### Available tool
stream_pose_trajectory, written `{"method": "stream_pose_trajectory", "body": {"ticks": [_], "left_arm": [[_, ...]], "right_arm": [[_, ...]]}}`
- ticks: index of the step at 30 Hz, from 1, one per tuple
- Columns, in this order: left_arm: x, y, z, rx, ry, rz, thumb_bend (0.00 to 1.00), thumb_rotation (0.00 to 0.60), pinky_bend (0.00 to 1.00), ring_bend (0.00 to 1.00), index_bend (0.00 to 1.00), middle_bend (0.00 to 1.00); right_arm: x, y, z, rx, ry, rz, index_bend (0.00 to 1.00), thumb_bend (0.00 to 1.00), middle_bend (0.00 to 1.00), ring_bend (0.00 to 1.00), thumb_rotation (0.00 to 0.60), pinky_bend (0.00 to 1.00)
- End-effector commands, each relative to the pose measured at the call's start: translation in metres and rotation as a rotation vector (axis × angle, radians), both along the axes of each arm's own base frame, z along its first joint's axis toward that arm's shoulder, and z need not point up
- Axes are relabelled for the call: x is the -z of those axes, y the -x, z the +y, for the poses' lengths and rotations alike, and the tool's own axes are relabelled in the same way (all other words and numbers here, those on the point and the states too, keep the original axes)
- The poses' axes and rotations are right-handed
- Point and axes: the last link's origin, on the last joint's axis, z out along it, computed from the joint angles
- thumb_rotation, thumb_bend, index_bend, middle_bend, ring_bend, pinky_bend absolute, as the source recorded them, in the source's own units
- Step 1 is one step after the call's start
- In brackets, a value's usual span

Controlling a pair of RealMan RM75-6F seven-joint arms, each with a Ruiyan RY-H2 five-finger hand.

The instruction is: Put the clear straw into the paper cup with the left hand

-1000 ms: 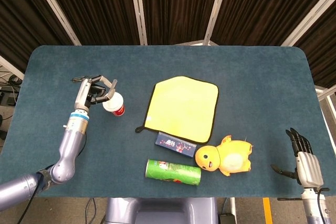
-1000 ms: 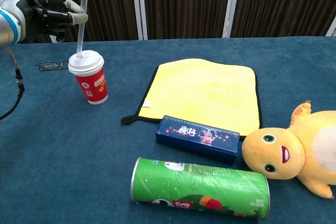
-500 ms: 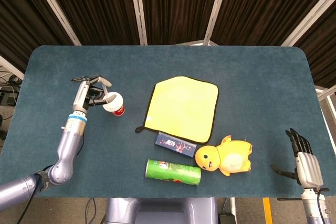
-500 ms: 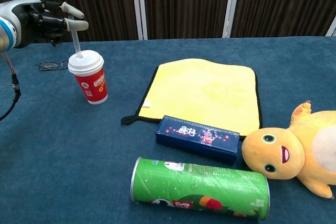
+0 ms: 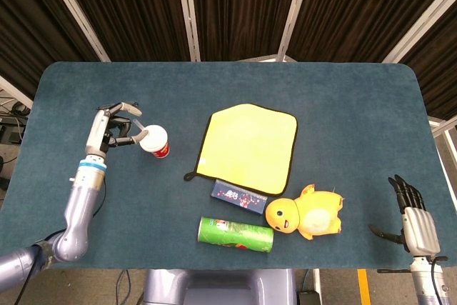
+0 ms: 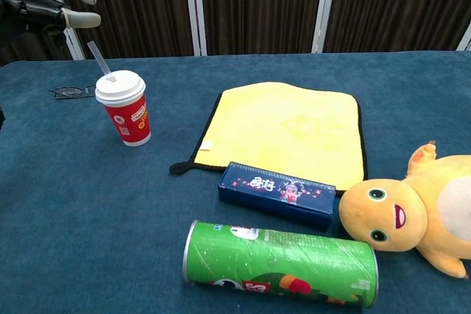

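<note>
Judging the clear straw (image 6: 98,59) seated thru the paper cup (image 6: 124,108) lid, my left hand (image 5: 108,126) hangs beside it w/ fingers (image 6: 78,18) released, so next I'd retreat clear of the cup.

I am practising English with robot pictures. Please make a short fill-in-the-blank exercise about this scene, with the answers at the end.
1. The clear straw stands in the lid of the ______ cup.
2. The left hand is open and holds ______.
3. The blue box lies between the yellow cloth and the ______ can.
4. The right hand hovers near the table's ______ edge.

Missing words: paper; nothing; green; right
</note>
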Motion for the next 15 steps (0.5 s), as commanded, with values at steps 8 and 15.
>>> {"method": "stream_pose_trajectory", "body": {"ticks": [8,15], "left_arm": [[-0.026,0.069,-0.106,0.078,-0.039,0.671,0.20,0.600,0.00,0.01,0.17,0.00],[-0.030,0.102,-0.159,0.064,-0.066,0.924,0.20,0.600,0.00,0.00,0.06,0.00]], "right_arm": [[0.002,0.000,0.002,-0.001,-0.010,0.029,0.00,0.07,0.00,0.00,0.600,0.00],[0.002,-0.003,0.001,-0.015,-0.006,0.043,0.00,0.07,0.00,0.00,0.600,0.00]]}}
